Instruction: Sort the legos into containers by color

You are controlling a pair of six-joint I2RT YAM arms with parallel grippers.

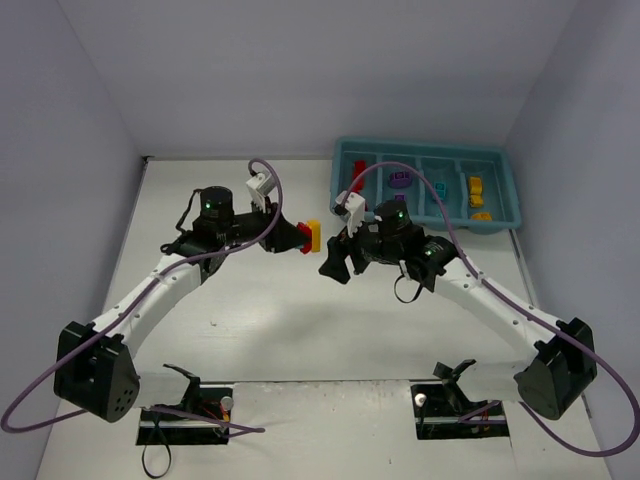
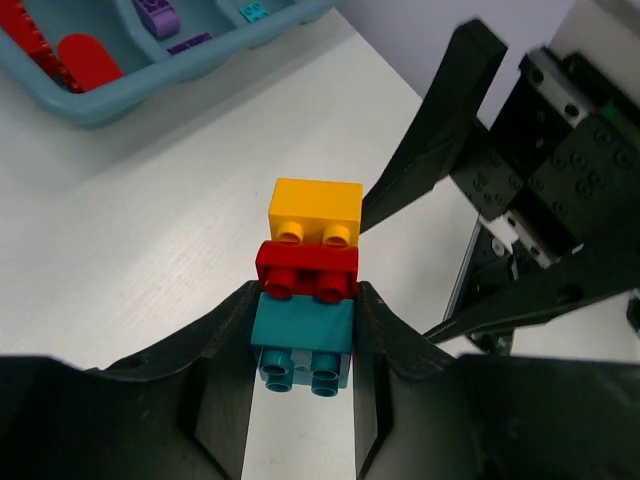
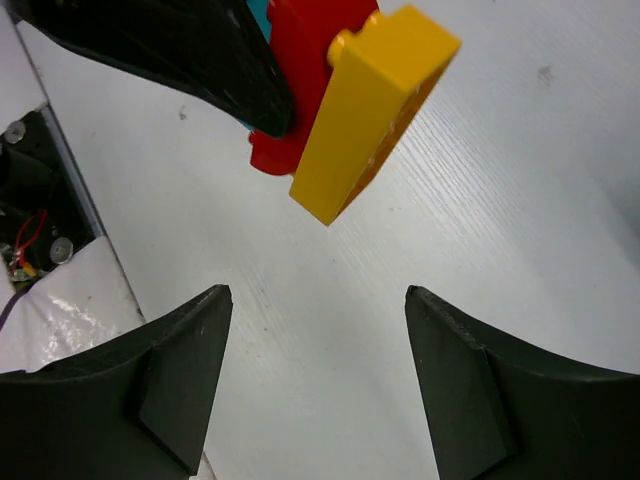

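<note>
The white worktop (image 1: 300,330) carries everything, with grey walls closing it in on three sides. The left arm (image 1: 170,280) and right arm (image 1: 490,300) both reach from the near edge toward the middle and almost meet there.

The teal tray (image 1: 420,144) sits in the far right corner, its four compartments side by side along the far edge.

The left pincer (image 2: 305,330) is clamped narrow on a lego stack (image 1: 312,236) near the middle of the worktop, somewhat toward the far edge, with the stack pointing toward the right edge. The right pincer (image 3: 318,300) stands wide with nothing between its fingers. It faces the free end of the stack, close to it but apart.

The stack has three pieces. The cyan brick (image 2: 303,325) is the one pinched between the left fingers, the red brick (image 2: 307,268) is pressed onto it, and the yellow brick (image 2: 316,208) forms the outer end nearest the right pincer.

In the tray, the compartment nearest the left edge holds red legos (image 1: 358,170). The next holds two purple legos (image 1: 401,180), the third a cyan lego (image 1: 440,188), and the one nearest the right edge holds yellow legos (image 1: 476,186).
</note>
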